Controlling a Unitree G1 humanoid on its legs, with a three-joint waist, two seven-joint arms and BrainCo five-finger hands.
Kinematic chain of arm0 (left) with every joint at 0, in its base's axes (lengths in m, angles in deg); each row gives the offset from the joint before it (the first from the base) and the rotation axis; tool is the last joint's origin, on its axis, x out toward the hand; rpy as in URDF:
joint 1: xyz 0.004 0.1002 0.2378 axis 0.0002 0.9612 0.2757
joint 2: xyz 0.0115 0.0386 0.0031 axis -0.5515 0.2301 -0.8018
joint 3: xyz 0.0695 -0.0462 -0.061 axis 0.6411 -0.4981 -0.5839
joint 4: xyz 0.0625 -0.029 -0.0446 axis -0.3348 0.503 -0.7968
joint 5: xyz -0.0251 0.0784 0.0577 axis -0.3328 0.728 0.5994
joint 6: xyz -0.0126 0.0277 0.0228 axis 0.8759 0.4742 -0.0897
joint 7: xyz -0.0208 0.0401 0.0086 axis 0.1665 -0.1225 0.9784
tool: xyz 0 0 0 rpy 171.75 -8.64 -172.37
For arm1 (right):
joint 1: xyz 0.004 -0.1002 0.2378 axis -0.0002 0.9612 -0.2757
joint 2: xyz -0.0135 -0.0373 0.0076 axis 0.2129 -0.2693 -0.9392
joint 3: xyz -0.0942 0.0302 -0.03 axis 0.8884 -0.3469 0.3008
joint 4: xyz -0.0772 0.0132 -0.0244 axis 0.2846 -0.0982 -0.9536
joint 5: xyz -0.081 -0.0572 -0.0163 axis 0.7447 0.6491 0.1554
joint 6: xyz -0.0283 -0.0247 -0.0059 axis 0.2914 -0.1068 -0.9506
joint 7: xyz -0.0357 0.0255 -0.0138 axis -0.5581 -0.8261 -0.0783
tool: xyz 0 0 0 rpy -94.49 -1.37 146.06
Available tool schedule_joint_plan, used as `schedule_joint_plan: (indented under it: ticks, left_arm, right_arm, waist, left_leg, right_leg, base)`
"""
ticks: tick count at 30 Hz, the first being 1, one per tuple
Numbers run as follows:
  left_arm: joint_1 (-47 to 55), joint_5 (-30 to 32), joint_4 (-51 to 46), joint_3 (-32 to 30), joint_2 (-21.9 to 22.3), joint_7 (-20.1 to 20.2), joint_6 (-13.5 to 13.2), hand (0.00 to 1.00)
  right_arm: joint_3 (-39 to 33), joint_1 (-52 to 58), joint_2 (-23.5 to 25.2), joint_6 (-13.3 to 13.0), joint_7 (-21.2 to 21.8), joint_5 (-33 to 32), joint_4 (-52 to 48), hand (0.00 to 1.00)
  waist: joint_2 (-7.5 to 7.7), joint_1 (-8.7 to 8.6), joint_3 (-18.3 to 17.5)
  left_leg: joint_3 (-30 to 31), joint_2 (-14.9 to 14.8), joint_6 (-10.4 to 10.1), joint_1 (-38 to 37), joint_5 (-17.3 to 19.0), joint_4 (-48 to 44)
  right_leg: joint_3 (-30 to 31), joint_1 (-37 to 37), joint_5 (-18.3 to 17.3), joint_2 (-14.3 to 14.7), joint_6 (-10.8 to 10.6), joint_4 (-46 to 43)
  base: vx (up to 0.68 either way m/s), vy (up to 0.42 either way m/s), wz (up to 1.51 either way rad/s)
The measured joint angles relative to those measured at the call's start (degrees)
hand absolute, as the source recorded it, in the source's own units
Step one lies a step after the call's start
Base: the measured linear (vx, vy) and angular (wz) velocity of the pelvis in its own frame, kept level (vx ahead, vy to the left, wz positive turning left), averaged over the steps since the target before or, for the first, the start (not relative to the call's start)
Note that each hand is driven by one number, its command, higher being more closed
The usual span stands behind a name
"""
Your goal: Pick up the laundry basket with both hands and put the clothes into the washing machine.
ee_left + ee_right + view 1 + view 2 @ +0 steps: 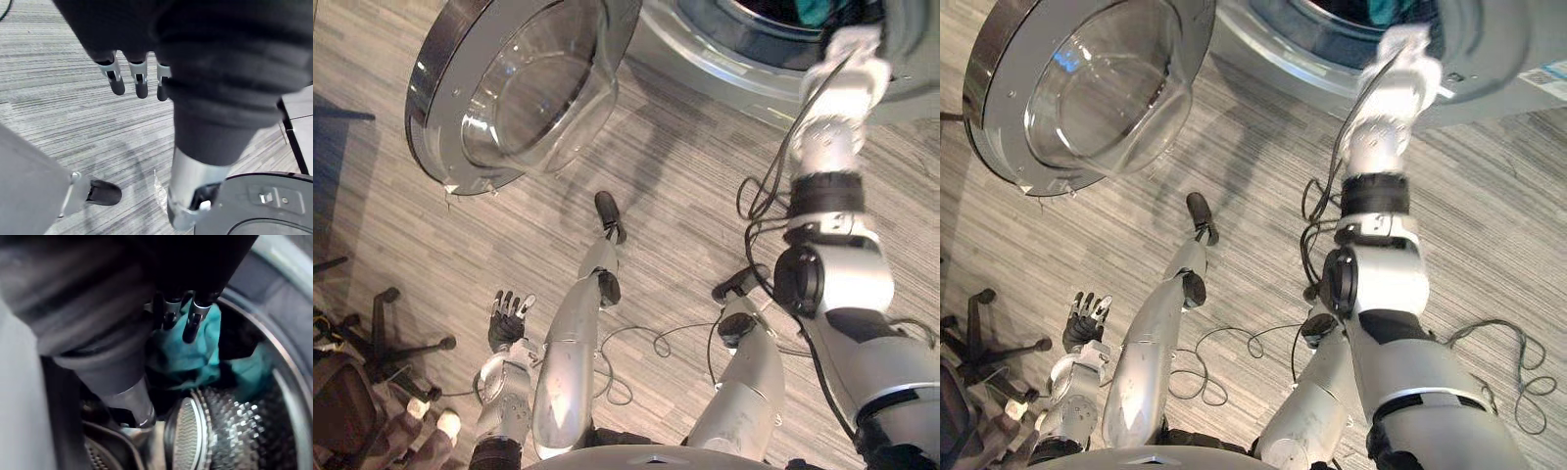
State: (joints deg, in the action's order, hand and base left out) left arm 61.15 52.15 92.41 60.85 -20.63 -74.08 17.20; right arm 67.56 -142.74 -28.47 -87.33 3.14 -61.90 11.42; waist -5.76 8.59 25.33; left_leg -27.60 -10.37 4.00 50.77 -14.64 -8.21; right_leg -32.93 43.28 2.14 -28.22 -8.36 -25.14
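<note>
The washing machine [724,69] stands at the top of the eye views, its round glass door [509,88] swung wide open to the left. My right arm reaches up into the drum opening. In the right wrist view my right hand [192,318] is inside the drum with straight fingers just over a teal cloth [195,352]. A dark garment [234,338] lies beside the teal cloth on the perforated drum wall [230,431]. A bit of teal cloth [815,12] shows in the opening. My left hand [509,318] hangs low at my side, open and holding nothing.
A black office chair base [382,343] stands on the grey striped floor at the lower left. The open door [1087,88] juts out over the floor on the left of the machine. Bare floor lies between door and machine front.
</note>
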Motion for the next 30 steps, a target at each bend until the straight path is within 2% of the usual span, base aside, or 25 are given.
schedule_joint_plan:
  ticks: [1,2,4,6,7,9,11,14,17,21,23,24,26,27,28,29,30]
  left_arm:
    - [-0.2,0.1,1.5,0.0,-0.7,0.5,0.1,0.00]
    - [-0.1,0.2,2.1,0.0,-0.9,0.6,0.4,0.00]
    - [-0.1,2.1,3.8,-1.3,-1.3,1.9,0.7,0.00]
    - [-0.1,2.4,4.5,-2.2,-1.6,2.2,1.0,0.00]
    - [-0.1,3.1,5.6,-2.5,-1.8,2.2,1.0,0.00]
    - [-0.1,4.6,6.9,-2.5,-2.1,2.2,1.2,0.00]
    - [0.1,6.3,9.2,-2.4,-2.0,2.1,1.2,0.00]
    - [0.4,8.7,12.8,-2.2,-2.4,2.1,1.1,0.00]
    - [0.2,10.2,16.5,-2.1,-3.0,1.6,1.1,0.00]
    - [-0.1,11.6,20.5,-2.3,-3.1,1.5,1.7,0.00]
    - [-0.5,12.9,22.5,-4.4,-2.5,1.5,1.8,0.00]
    - [-0.5,13.5,24.3,-4.7,-2.5,1.4,1.9,0.00]
    - [-0.5,13.5,26.5,-5.2,-2.6,1.4,2.4,0.00]
    - [-0.6,13.5,28.2,-7.6,-3.0,0.9,2.8,0.00]
    - [-0.8,13.5,28.4,-8.1,-3.0,0.7,2.8,0.00]
    - [-0.2,13.5,29.6,-9.2,-2.9,0.1,2.8,0.00]
    - [0.0,13.6,30.9,-9.2,-3.3,0.0,2.9,0.00]
  right_arm:
    - [0.4,5.0,2.0,1.3,1.7,3.4,0.1,0.00]
    - [0.4,7.8,3.2,2.0,2.2,5.3,0.5,0.00]
    - [0.3,21.7,7.7,3.7,3.2,12.5,0.8,0.00]
    - [0.3,32.2,10.7,4.9,3.4,17.3,-1.1,0.00]
    - [0.1,40.3,13.2,5.6,3.8,22.2,-3.2,0.00]
    - [-0.3,50.4,15.8,5.7,4.1,27.5,-6.3,0.00]
    - [-0.5,60.4,17.1,5.6,4.1,35.4,-8.3,0.00]
    - [-0.7,67.1,17.8,5.6,4.5,42.5,-7.6,0.00]
    - [-0.9,69.7,18.9,5.7,5.4,44.5,-4.2,0.00]
    - [-3.0,71.8,20.5,6.6,7.0,44.6,0.9,0.00]
    - [-4.2,72.2,21.1,6.9,7.1,44.8,1.9,0.00]
    - [-5.2,73.0,21.6,6.9,7.2,44.8,2.2,0.00]
    - [-7.5,73.7,21.5,7.0,7.6,44.7,5.1,0.00]
    - [-9.6,74.3,21.8,6.9,7.6,44.5,9.1,0.00]
    - [-9.8,74.2,21.7,6.9,7.7,44.5,10.1,0.00]
    - [-10.6,74.3,20.4,7.0,7.7,44.5,12.3,0.00]
    - [-11.1,74.6,20.3,7.1,7.7,44.6,13.2,0.00]
  waist:
    - [1.31,-0.30,-0.7]
    - [2.08,-0.37,-1.0]
    - [3.43,-1.51,-2.3]
    - [4.33,-2.06,-3.2]
    - [4.52,-2.86,-3.3]
    - [4.74,-4.07,-3.6]
    - [5.33,-4.87,-5.7]
    - [6.92,-5.34,-9.3]
    - [8.44,-5.84,-11.1]
    - [8.74,-6.19,-13.6]
    - [8.54,-6.42,-14.1]
    - [8.49,-7.28,-15.2]
    - [8.25,-7.99,-16.7]
    - [9.75,-8.93,-18.8]
    - [9.95,-8.64,-18.8]
    - [9.35,-8.11,-18.8]
    - [9.23,-8.66,-19.0]
  left_leg:
    - [-0.4,-0.9,-0.1,-0.2,0.7,-1.3]
    - [-0.8,-1.2,-0.1,-0.5,1.1,-1.8]
    - [-0.6,-2.1,-1.0,-2.4,3.0,-3.9]
    - [-0.5,-2.8,-1.4,-3.5,3.9,-4.9]
    - [-0.5,-3.1,-1.5,-5.1,4.1,-5.0]
    - [-0.6,-3.2,-2.1,-8.4,4.5,-4.7]
    - [-0.9,-3.2,-2.8,-13.1,5.1,-4.3]
    - [-1.7,-3.1,-3.8,-19.6,4.9,-0.9]
    - [-2.3,-2.9,-4.4,-26.4,4.4,1.1]
    - [-4.8,-3.0,-5.5,-32.8,4.0,4.3]
    - [-6.2,-3.3,-5.5,-35.5,4.0,4.9]
    - [-7.2,-3.2,-5.6,-37.3,4.1,6.3]
    - [-8.0,-2.5,-6.0,-39.7,3.9,9.2]
    - [-8.3,-0.6,-6.5,-41.7,3.9,11.3]
    - [-7.9,-0.4,-6.3,-42.2,3.8,10.4]
    - [-6.8,0.1,-6.5,-45.6,4.7,10.7]
    - [-7.1,0.5,-6.9,-47.2,4.8,12.0]
  right_leg:
    - [0.7,-0.2,-0.1,0.5,0.1,0.1]
    - [1.1,-0.3,-0.1,0.7,0.2,0.1]
    - [1.3,-2.7,-0.9,1.1,0.4,0.1]
    - [1.5,-4.0,-1.2,1.7,0.4,0.7]
    - [1.4,-5.9,-1.4,2.2,0.2,1.2]
    - [1.3,-9.3,-1.4,2.6,0.1,2.2]
    - [1.2,-13.8,-1.8,3.0,-0.4,3.3]
    - [0.9,-19.8,-1.8,4.4,-0.4,6.3]
    - [1.0,-25.7,-1.6,5.2,-0.1,8.4]
    - [1.3,-30.7,-1.3,6.3,0.3,11.8]
    - [2.8,-32.8,-0.9,7.9,0.9,14.2]
    - [3.9,-33.8,-0.6,8.6,1.2,15.7]
    - [4.2,-35.6,-0.5,9.7,1.4,18.4]
    - [5.9,-36.4,-0.2,9.2,2.0,21.7]
    - [6.5,-36.7,-0.1,9.2,1.9,21.9]
    - [8.7,-38.5,0.1,10.6,1.7,23.4]
    - [9.5,-40.1,0.1,11.1,1.7,24.5]
  base:
    - [-0.04,-0.061,-0.27]
    - [-0.04,-0.080,-0.27]
    - [-0.02,-0.062,-0.18]
    - [-0.03,-0.061,-0.14]
    - [-0.03,-0.063,-0.12]
    - [-0.03,-0.065,-0.11]
    - [-0.03,-0.064,-0.11]
    - [0.00,-0.077,-0.11]
    - [0.03,-0.079,-0.14]
    - [0.01,-0.059,-0.23]
    - [0.01,-0.026,-0.52]
    - [-0.01,-0.019,-0.36]
    - [0.00,0.010,-0.20]
    - [0.01,0.037,-0.18]
    - [0.10,0.023,-0.66]
    - [0.10,-0.016,-0.65]
    - [0.10,-0.004,-0.63]
